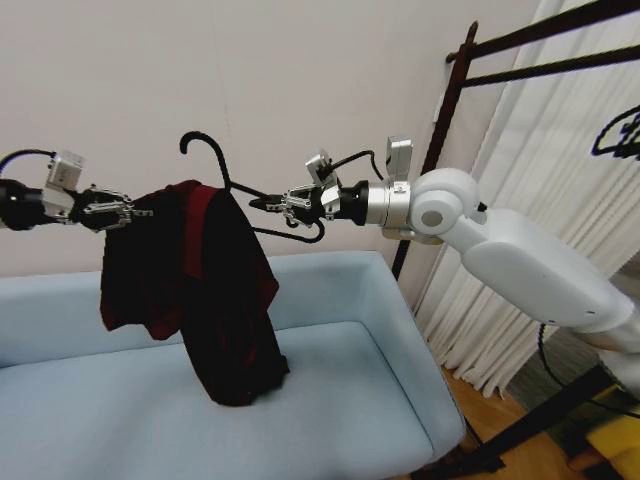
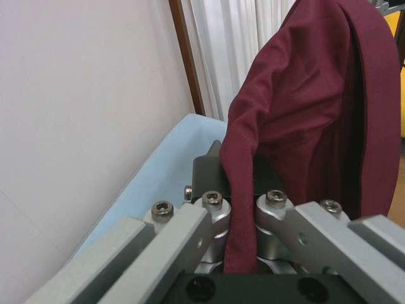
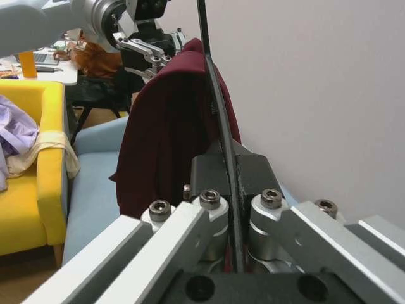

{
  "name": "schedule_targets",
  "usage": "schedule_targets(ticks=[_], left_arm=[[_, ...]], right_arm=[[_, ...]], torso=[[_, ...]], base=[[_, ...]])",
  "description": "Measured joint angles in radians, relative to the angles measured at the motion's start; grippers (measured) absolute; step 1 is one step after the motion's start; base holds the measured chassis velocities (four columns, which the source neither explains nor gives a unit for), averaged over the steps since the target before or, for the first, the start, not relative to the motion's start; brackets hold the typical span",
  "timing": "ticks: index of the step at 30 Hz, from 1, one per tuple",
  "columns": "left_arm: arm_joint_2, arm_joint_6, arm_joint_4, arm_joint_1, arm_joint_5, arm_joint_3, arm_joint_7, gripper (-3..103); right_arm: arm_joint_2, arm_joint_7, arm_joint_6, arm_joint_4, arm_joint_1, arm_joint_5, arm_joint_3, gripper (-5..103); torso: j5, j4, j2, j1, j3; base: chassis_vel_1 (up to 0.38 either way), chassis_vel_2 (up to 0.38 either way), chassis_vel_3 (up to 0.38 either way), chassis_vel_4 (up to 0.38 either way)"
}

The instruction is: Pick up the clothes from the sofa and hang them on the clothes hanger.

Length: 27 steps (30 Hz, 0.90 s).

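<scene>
So both arms are up in front of the wall, above the light blue sofa (image 1: 340, 400). The left hand (image 1: 128, 212) is out on the left, clamped on a fold of the dark red garment (image 1: 215, 300). In the left wrist view the cloth runs right down between the fingers (image 2: 190, 231), so it's pinched tight on fabric. The right hand (image 1: 272, 204) comes in from the other side and is closed narrow on the black hanger (image 3: 221, 126) — the right wrist view shows the thin wire sitting dead centre between its fingers. The garment is draped over the hanger's left shoulder, between the two hands, bunched up near the left hand and hanging down long toward the seat. Its bottom edge looks like it might be brushing the cushion, but from this angle I honestly can't tell if it's touching or just above. The hanger's hook sticks up over the cloth. Off to the right stands the dark clothes rack (image 1: 440, 120), well apart from the hanger, with a white curtain (image 1: 560, 170) behind it.
</scene>
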Motion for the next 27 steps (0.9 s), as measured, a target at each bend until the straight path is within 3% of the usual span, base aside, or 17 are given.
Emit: schedule_targets(ticks=[3, 5, 11, 14, 15, 23, 27], left_arm=[[-0.007, -0.001, 0.000, -0.001, 0.001, 0.000, 0.001, 3], [-0.012, 0.000, 0.003, -0.001, 0.004, 0.000, 0.001, 3], [-0.024, -0.001, -0.003, -0.001, 0.005, 0.000, 0.001, 3], [-0.030, -0.002, -0.004, -0.003, 0.006, 0.000, 0.003, 3], [-0.030, -0.002, -0.004, -0.003, 0.006, 0.000, 0.003, 3], [-0.038, -0.022, 0.002, -0.014, 0.007, -0.003, 0.016, 3], [-0.038, -0.025, 0.003, -0.017, 0.006, -0.007, 0.019, 3]], right_arm=[[-0.007, 0.002, 0.001, 0.000, -0.002, -0.004, -0.002, -1], [-0.015, 0.007, 0.004, -0.006, -0.005, -0.010, -0.002, 9], [-0.027, 0.029, 0.011, -0.025, -0.009, -0.008, 0.006, 25], [-0.056, 0.053, 0.019, -0.054, -0.020, 0.003, 0.019, 41], [-0.056, 0.053, 0.019, -0.054, -0.020, 0.003, 0.019, 41], [-0.165, 0.141, 0.061, -0.076, -0.135, 0.083, 0.033, 74], [-0.177, 0.165, 0.061, -0.068, -0.183, 0.119, 0.030, 85]], torso=[[0.0001, -0.0001, 0.000, 0.000, 0.000], [0.0001, 0.0000, 0.000, 0.000, 0.000], [0.0000, 0.0000, 0.000, 0.000, 0.000], [0.0000, 0.0001, 0.000, 0.000, 0.000], [0.0000, 0.0001, 0.000, 0.000, 0.000], [0.0004, -0.0002, 0.000, 0.000, 0.000], [0.0003, -0.0003, 0.000, 0.000, 0.000]], base=[[0.000, 0.000, 0.000, 0.000], [0.000, 0.000, 0.000, 0.000], [0.000, 0.000, 0.000, 0.000], [0.000, 0.000, 0.000, 0.000], [0.000, 0.000, 0.000, 0.000], [0.000, 0.000, 0.000, 0.000], [0.000, 0.000, 0.000, 0.000]])
